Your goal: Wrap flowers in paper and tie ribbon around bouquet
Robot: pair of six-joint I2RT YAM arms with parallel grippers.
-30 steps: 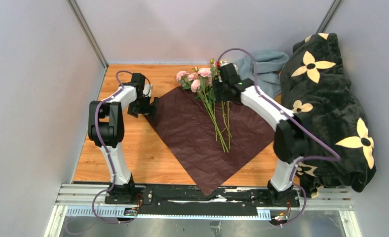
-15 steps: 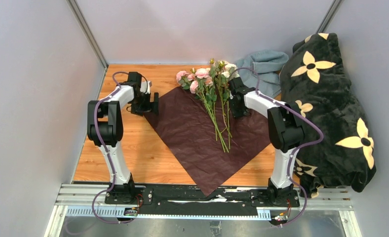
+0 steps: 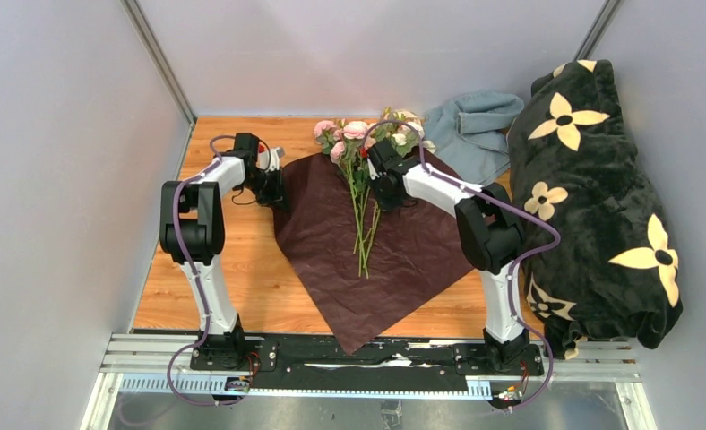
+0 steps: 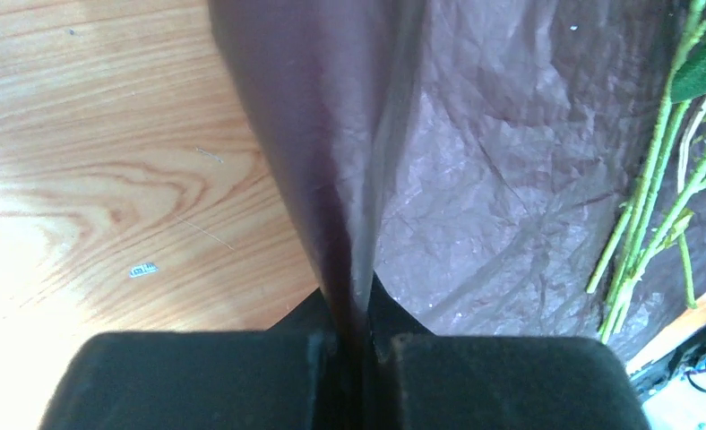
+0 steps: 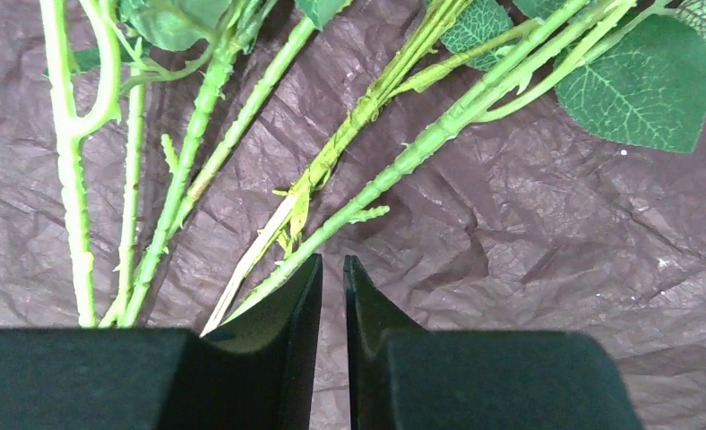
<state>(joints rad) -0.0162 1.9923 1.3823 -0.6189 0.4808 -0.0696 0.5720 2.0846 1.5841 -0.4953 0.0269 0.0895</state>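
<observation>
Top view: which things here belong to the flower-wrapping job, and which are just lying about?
Job: pale pink and cream roses on green stems; dark red crinkled paper sheet under them. No ribbon visible.
Lying about: grey-blue cloth; black plush blanket with cream flowers.

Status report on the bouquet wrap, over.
Left gripper shut on paper edge. Right gripper nearly closed beside stems of flowers, grip unclear. Bunch on paper, unwrapped. Ribbon not in view.

My links (image 3: 213, 296): white shells, black joints (image 3: 193, 224).
My cables (image 3: 176, 237): purple, looped along both arms.
My pincer fingers (image 5: 269, 358): matte black.
</observation>
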